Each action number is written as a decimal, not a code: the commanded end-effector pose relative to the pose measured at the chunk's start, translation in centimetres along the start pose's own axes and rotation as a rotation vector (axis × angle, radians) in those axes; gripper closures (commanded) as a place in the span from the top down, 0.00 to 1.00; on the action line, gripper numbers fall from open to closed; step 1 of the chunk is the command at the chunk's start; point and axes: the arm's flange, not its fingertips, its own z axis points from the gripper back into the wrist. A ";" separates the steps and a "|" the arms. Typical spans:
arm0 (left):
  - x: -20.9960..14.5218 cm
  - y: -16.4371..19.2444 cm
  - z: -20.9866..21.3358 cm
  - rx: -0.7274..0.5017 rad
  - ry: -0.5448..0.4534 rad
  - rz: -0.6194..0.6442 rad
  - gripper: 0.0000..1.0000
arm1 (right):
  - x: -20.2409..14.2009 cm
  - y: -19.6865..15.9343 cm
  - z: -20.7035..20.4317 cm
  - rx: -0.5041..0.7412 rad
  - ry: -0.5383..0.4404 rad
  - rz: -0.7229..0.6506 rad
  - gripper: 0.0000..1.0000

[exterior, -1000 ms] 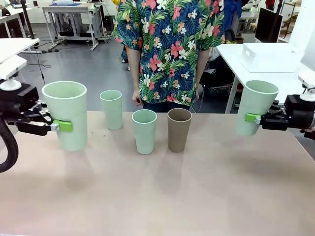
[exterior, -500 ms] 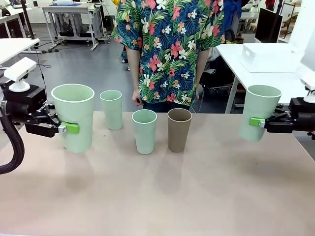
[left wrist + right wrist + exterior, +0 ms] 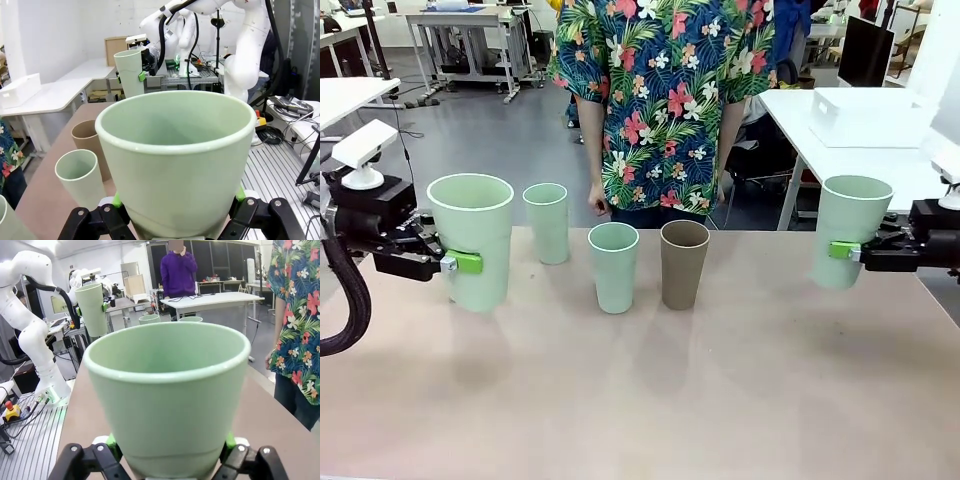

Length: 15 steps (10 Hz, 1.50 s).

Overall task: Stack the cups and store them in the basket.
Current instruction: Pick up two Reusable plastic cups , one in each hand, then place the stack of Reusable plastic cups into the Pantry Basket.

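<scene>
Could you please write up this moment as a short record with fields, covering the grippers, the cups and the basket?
Left gripper: shut on a pale mint green plastic tumbler, upright
Right gripper: shut on a second mint tumbler, upright
Standing on tan table: far mint tumbler, middle mint tumbler, brown plastic tumbler; none stacked
Basket: white rectangular plastic bin on the white side table, far right
Person: floral shirt, standing at the far edge

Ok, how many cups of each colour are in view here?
Mint green cups: 4, one in the left claw, one in the right claw, two standing on the table
Brown cups: 1
Total: 5
</scene>
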 end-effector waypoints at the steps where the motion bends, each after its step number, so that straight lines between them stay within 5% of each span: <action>1: 0.1 0.0 0.0 0.002 -0.001 -0.002 0.86 | 0.1 0.0 0.0 -0.001 -0.002 0.005 0.85; 5: 0.0 0.0 0.0 0.000 0.000 0.000 0.86 | 0.1 0.0 0.0 -0.001 -0.002 0.005 0.85; 9: -4.0 -0.2 4.1 0.033 -0.118 0.012 0.86 | 0.1 0.0 0.0 -0.001 -0.002 0.005 0.85; 15: -4.2 0.2 4.0 0.057 -0.088 0.038 0.86 | 0.1 0.0 0.0 -0.001 -0.002 0.005 0.85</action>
